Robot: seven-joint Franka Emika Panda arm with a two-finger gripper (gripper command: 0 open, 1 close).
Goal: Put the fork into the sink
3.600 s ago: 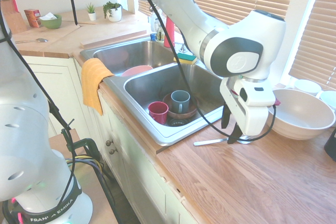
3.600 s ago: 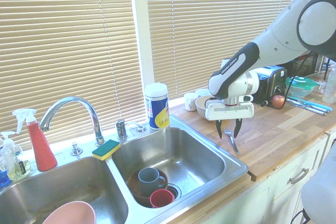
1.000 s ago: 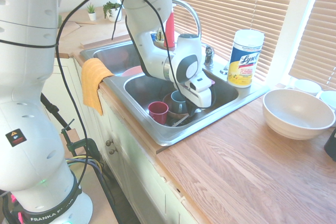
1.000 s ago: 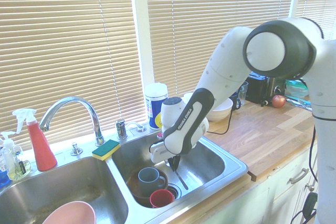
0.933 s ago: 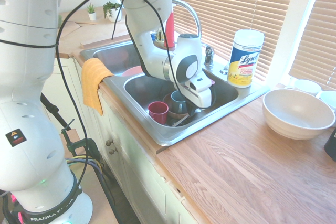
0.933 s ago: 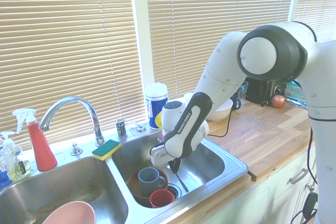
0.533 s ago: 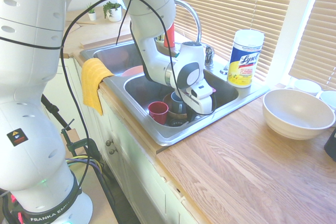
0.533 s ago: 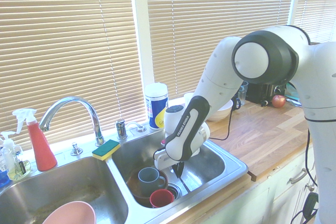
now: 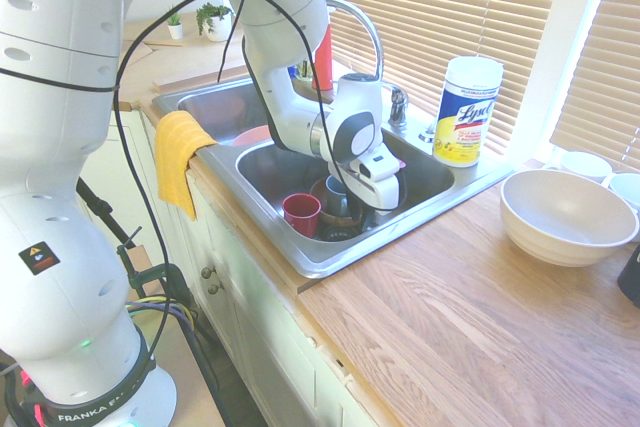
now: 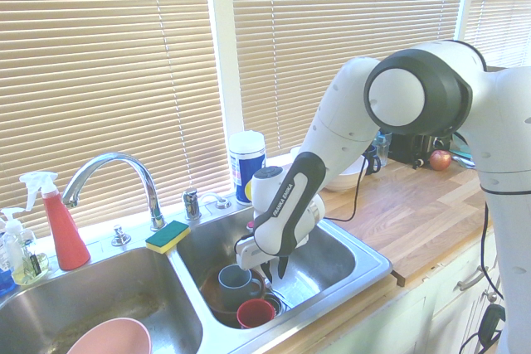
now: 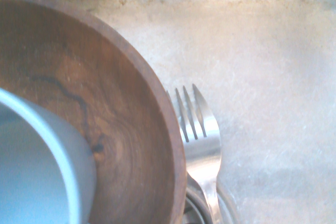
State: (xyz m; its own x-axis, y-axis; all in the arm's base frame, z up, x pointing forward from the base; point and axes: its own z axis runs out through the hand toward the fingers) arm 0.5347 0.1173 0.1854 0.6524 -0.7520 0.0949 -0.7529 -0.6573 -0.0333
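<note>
The fork (image 11: 202, 129) shows clearly only in the wrist view. It lies tines-up on the steel floor of the sink (image 9: 330, 265), right beside a brown wooden bowl (image 11: 131, 145) that holds a grey cup (image 10: 232, 278). Its handle runs over the drain ring. My gripper (image 10: 274, 271) hangs low inside the right basin of the sink (image 10: 365, 275), just above the bowl's near side. The fingers stand slightly apart with nothing between them, so it is open. In the first exterior view the gripper (image 9: 372, 219) hides the fork.
A red cup (image 9: 301, 213) stands by the bowl. The left basin holds a pink bowl (image 10: 108, 339). A sponge (image 10: 168, 236), the faucet (image 10: 108, 163) and a wipes canister (image 9: 467, 97) line the back rim. A cream bowl (image 9: 565, 217) sits on the wooden counter.
The gripper has let go of the fork, which now lies on the basin floor. The gripper has also gone down and shifted toward the bowl and cup.
</note>
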